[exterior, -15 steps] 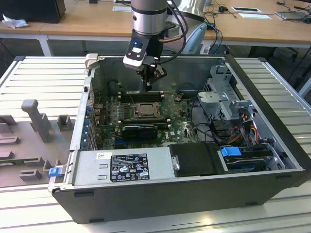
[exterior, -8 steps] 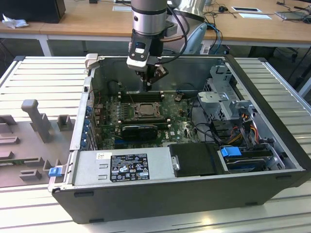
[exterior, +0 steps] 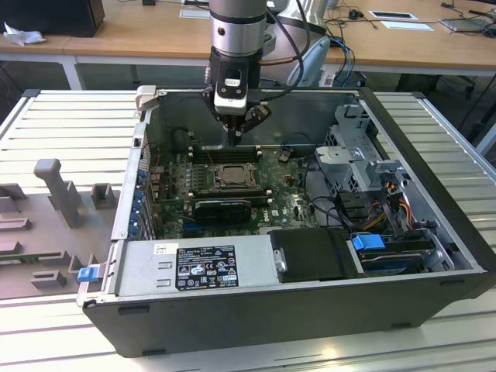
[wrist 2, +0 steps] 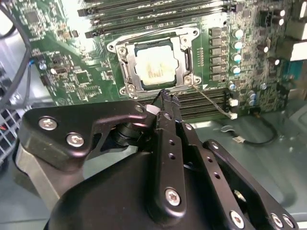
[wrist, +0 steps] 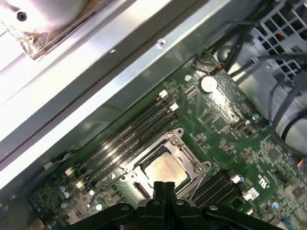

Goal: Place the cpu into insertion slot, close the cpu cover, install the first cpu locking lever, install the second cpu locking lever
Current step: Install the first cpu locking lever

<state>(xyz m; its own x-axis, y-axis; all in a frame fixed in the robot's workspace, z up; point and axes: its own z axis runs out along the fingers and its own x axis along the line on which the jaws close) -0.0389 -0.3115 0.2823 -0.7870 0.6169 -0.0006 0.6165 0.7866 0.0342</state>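
The cpu (wrist 2: 154, 64) lies flat in the insertion slot (wrist 2: 121, 50), its silvery top showing through the cut-out of the cpu cover (wrist 2: 188, 60), which lies down over it. One thin wire lever (wrist 2: 211, 99) sticks out at an angle from a socket corner, over the memory slots. Another lever (wrist 2: 148, 34) runs along the socket's opposite edge. My gripper (wrist 2: 166, 96) hovers just above the socket's edge, fingers pressed together and holding nothing. In the exterior view the gripper (exterior: 235, 139) hangs over the cpu (exterior: 233, 175). The first wrist view has the gripper (wrist: 163, 184) at the cpu (wrist: 165, 167).
The open computer case (exterior: 434, 232) lies on a slatted table. Long black memory slots (exterior: 221, 153) flank the socket, with a black expansion card (exterior: 223, 208) nearer the front. A drive cage (exterior: 360, 155) and cables (exterior: 387, 203) crowd the exterior view's right.
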